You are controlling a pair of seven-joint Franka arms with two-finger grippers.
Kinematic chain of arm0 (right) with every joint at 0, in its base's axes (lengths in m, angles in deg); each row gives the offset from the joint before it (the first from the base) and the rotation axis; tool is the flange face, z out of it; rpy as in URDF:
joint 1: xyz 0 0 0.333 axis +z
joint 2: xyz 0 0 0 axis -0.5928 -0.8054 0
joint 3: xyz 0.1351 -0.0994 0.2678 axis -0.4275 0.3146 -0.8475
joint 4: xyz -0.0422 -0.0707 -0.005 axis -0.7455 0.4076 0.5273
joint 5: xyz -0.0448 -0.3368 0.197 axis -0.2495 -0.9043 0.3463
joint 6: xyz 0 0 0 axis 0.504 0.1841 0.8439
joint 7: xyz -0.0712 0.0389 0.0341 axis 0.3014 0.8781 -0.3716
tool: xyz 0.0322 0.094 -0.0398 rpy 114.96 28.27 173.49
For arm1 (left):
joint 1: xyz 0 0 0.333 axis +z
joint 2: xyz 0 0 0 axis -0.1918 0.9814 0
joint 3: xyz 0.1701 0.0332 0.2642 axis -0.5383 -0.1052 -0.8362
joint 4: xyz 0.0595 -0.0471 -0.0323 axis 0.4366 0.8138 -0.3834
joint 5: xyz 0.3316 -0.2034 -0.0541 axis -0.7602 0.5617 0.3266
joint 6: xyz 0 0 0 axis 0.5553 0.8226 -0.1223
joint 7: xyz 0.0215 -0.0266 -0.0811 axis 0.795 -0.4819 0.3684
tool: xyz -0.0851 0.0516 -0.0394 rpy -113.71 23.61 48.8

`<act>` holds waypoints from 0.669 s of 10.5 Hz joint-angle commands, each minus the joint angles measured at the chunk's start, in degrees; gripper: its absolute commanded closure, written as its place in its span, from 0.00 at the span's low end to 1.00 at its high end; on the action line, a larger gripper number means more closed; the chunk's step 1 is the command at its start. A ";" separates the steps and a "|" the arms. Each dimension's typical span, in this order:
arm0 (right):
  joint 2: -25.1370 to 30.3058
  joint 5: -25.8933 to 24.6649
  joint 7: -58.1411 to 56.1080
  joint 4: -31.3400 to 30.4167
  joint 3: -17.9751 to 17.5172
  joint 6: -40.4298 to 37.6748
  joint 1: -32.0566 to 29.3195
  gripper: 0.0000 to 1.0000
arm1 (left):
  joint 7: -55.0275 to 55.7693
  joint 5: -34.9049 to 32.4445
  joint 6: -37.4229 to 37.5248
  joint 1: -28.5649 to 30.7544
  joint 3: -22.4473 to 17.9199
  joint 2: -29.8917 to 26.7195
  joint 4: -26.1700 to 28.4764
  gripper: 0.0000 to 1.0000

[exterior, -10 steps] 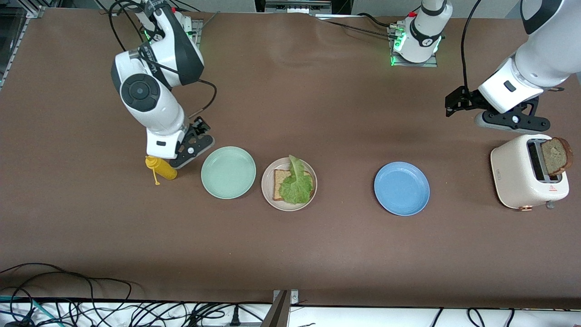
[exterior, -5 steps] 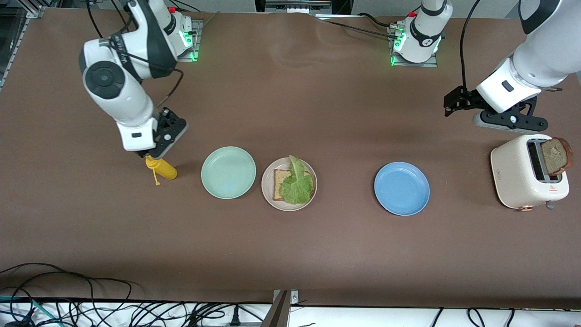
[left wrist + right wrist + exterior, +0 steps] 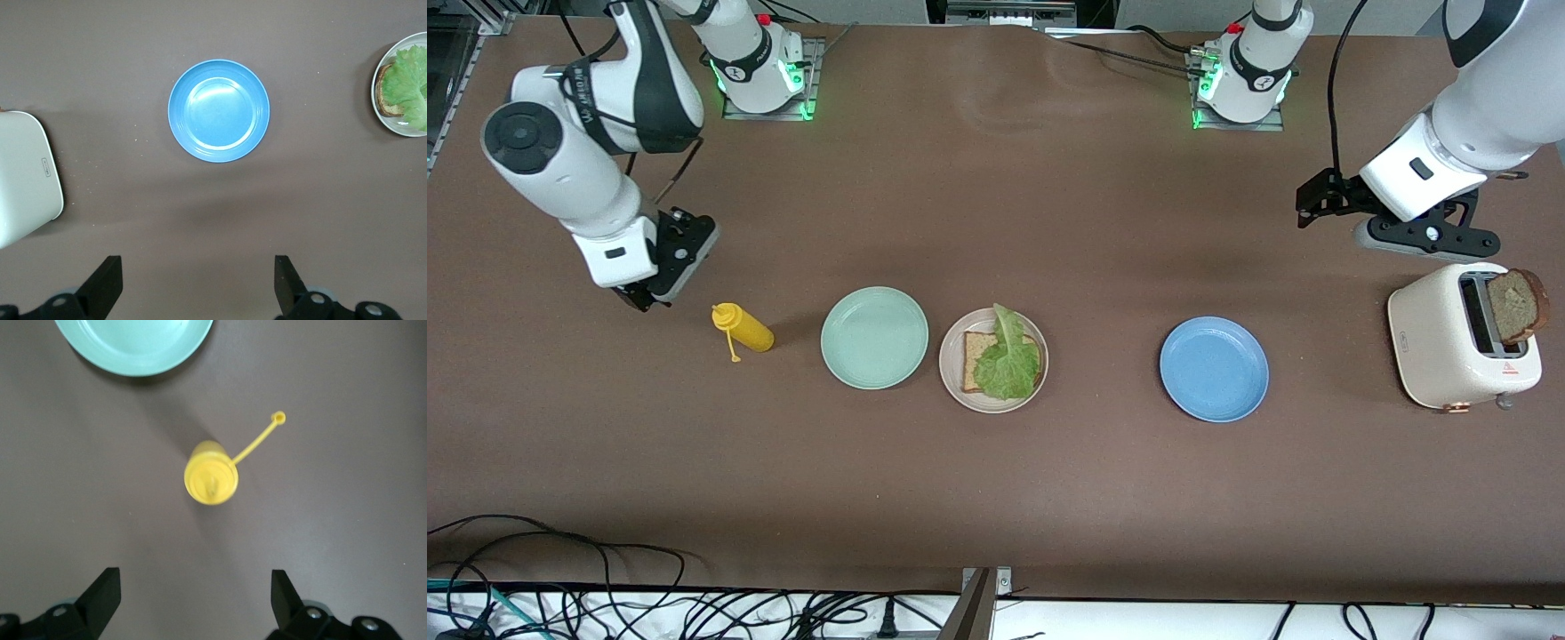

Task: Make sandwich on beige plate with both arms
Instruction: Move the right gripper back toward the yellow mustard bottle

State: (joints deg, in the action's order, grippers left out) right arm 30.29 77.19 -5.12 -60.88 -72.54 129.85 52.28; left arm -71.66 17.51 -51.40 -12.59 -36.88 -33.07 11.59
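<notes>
The beige plate [image 3: 993, 402] sits mid-table, nearer the front-camera edge, between the mint green plate [image 3: 874, 338] and the blue plate [image 3: 1214, 369]. It already carries one bread slice [image 3: 972, 348] with the lettuce leaf [image 3: 1008, 360] on top. The sandwich still lacks its top — the second slice [image 3: 1515, 306] stands upright in a slot of the toaster [image 3: 1440, 342] at the left arm's end of the table.

The left hand [image 3: 1334, 197] hangs over bare table just beside the toaster, toward the robots' edge, fingers [image 3: 107, 283] spread and empty. The right hand [image 3: 660, 289] is over the table near the yellow squeeze bottle [image 3: 742, 328], also spread wide and holding nothing; the right arm is moving.

The step in hand looks like picking up the yellow squeeze bottle. To fetch the second slice later, the left hand should come down over the toaster with its fingers either side of the slice's flat faces, close gently on the part standing proud of the slot, then lift straight up so the crust does not catch. When placing, square it over the lettuce — the leaf overhangs the lower slice and could tip the bread.
</notes>
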 commanded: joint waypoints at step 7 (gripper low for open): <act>-5.16 30.58 -32.43 -5.48 6.11 6.94 -2.12 0.00 | -0.99 1.36 0.99 0.21 0.07 0.33 -1.20 0.00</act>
State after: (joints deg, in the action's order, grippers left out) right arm 26.57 102.81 -32.37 -66.21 -66.92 136.03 50.74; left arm -71.66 17.51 -51.39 -12.62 -36.82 -33.06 11.59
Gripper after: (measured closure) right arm 0.000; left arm 0.000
